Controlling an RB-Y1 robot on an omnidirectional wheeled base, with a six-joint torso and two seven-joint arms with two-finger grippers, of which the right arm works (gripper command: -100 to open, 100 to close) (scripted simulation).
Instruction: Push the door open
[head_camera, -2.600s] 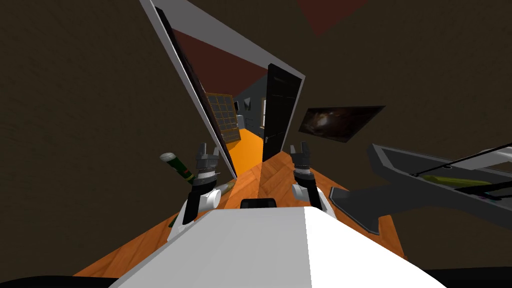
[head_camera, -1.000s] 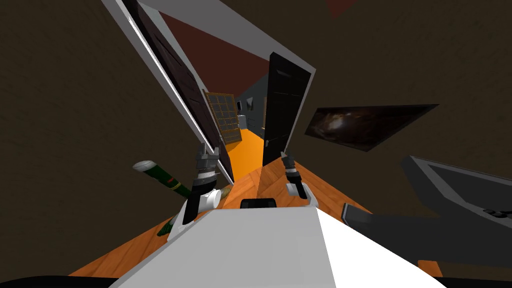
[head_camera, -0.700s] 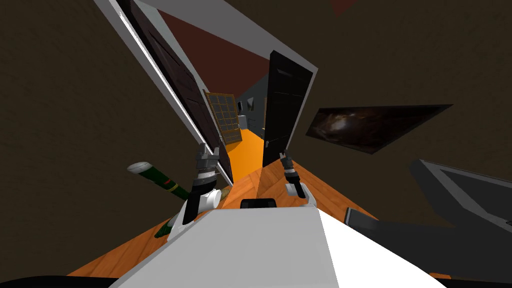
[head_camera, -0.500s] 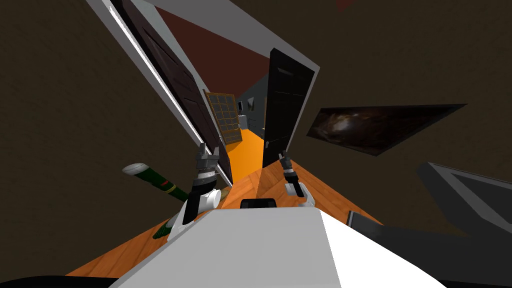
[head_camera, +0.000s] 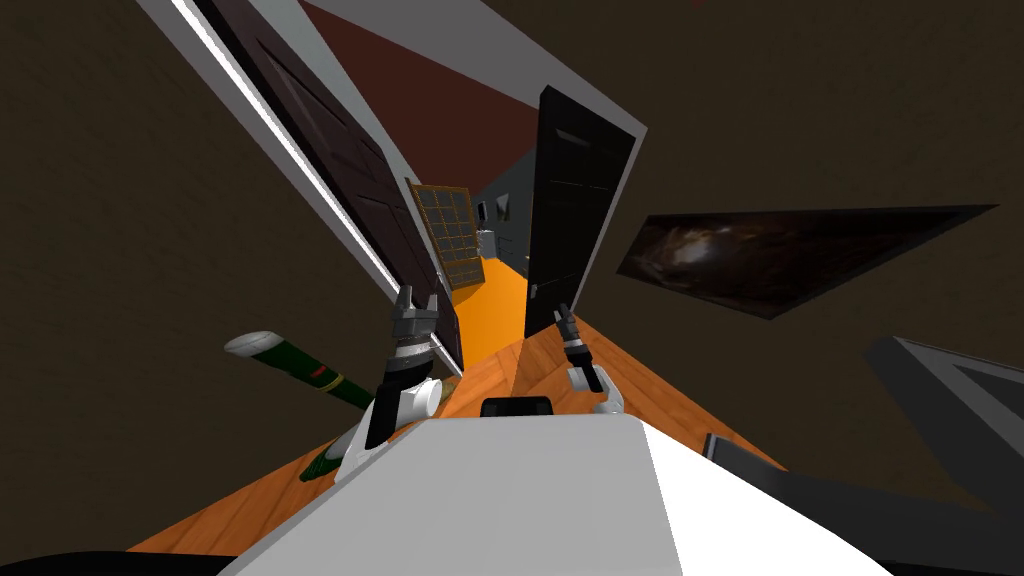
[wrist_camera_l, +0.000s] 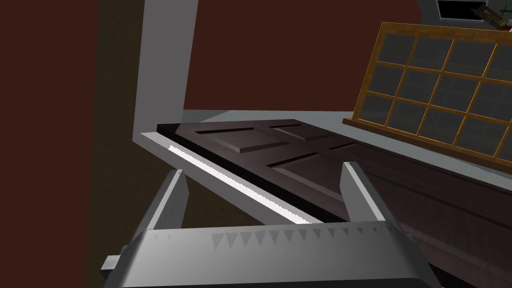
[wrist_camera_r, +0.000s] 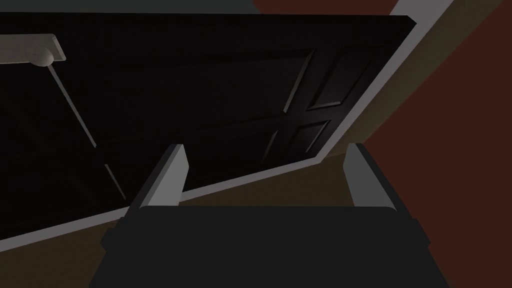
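my left pincer (wrist_camera_l: 262, 172) stood wide open and empty at the edge of the brown door leaf (wrist_camera_l: 240, 140). right pincer (wrist_camera_r: 266, 149) was open too, facing the black door (wrist_camera_r: 200, 90). i couldn't tell if either touched.

No legible text or labels anywhere

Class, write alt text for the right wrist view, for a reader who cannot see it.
The right tool, its fingers open, faces a dark panelled door. A pale lever handle sits on the door, and a grey frame borders it against a brown wall.
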